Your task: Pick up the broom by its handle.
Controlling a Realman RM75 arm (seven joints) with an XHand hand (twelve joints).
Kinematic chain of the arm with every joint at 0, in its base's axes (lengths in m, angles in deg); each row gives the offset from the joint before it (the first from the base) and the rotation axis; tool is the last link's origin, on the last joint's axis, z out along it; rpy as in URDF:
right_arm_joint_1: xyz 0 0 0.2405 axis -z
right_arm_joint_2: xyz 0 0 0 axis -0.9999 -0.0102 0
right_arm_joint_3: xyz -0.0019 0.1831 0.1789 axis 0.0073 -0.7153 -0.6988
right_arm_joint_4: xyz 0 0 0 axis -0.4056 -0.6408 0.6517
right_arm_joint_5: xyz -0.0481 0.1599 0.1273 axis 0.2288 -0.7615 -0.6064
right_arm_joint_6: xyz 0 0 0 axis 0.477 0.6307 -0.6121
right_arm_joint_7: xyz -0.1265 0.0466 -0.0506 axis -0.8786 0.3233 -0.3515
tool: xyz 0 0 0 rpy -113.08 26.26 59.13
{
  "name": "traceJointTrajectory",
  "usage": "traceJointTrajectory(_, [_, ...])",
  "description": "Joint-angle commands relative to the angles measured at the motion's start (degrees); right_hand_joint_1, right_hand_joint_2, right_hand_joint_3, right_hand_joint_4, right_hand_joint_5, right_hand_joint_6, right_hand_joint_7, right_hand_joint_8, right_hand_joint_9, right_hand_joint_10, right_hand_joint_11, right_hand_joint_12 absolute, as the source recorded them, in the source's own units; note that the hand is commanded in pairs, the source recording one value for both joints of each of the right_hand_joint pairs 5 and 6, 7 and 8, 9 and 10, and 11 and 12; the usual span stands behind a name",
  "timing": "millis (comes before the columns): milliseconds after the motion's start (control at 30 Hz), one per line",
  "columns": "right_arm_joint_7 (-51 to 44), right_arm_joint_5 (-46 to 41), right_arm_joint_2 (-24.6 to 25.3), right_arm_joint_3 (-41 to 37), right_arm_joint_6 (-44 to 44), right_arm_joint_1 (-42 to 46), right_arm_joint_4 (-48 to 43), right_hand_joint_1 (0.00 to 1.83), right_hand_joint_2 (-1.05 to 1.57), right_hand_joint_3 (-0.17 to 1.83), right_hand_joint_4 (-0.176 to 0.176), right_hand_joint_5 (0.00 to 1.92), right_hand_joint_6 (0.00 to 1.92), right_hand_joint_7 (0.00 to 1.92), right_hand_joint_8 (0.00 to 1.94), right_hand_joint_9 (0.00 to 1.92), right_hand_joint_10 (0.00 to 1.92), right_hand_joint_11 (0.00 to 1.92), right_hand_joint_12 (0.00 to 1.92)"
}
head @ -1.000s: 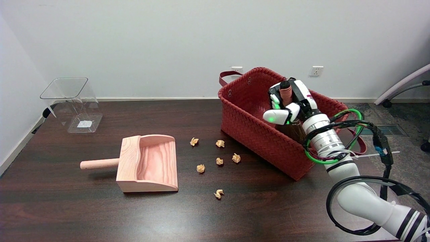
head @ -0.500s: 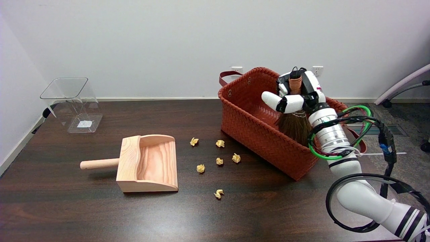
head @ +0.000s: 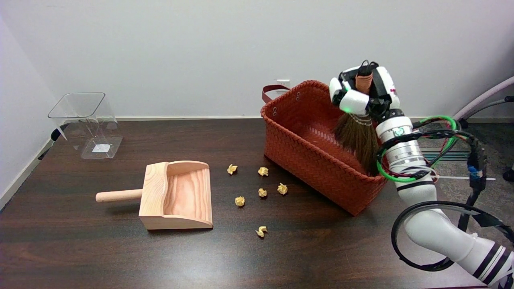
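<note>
A: What sits on the left of the table (head: 80, 257)?

B: A clear plastic bin (head: 86, 124) at the far left, standing upright. Nearer the middle lies a wooden dustpan (head: 176, 196), its round handle pointing left.

A: And past that?

B: 6 crumpled paper scraps (head: 261, 192) lie scattered on the dark wood, between the dustpan and a red woven basket (head: 317, 168).

A: Where is the broom (head: 357, 136)?

B: Over the basket's right end, held upright. Its brown bristles hang down inside the basket, the lower tips hidden behind the near wall. Its reddish handle pokes up through the right hand (head: 363, 94).

A: How are the fingers?

B: Wrapped tight around the handle, just above the bristles.
</note>
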Motion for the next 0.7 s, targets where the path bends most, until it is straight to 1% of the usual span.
traceJointTrajectory(33, [-6.95, -2.11, 0.04, -4.74, -4.56, -0.12, 9.65, 1.11, 0.69, 1.16, 0.0, 1.92, 1.92, 1.92, 1.92, 1.92, 1.92, 1.92, 1.92])
traceJointTrajectory(300, [-7.87, -2.11, -0.03, -6.42, -6.36, -1.01, 11.63, 1.1, 0.69, 1.19, 0.0, 1.92, 1.92, 1.92, 1.92, 1.92, 1.92, 1.92, 1.92])
traceJointTrajectory(500, [-7.87, -2.34, -0.91, -6.44, -9.52, -4.93, 11.68, 1.1, 0.7, 1.2, 0.0, 1.92, 1.92, 1.92, 1.92, 1.92, 1.92, 1.92, 1.92])
traceJointTrajectory(700, [-7.53, -3.89, -1.94, -3.79, -12.75, -10.48, 11.62, 1.1, 0.74, 1.18, 0.0, 1.92, 1.92, 1.92, 1.92, 1.92, 1.92, 1.92, 1.92])
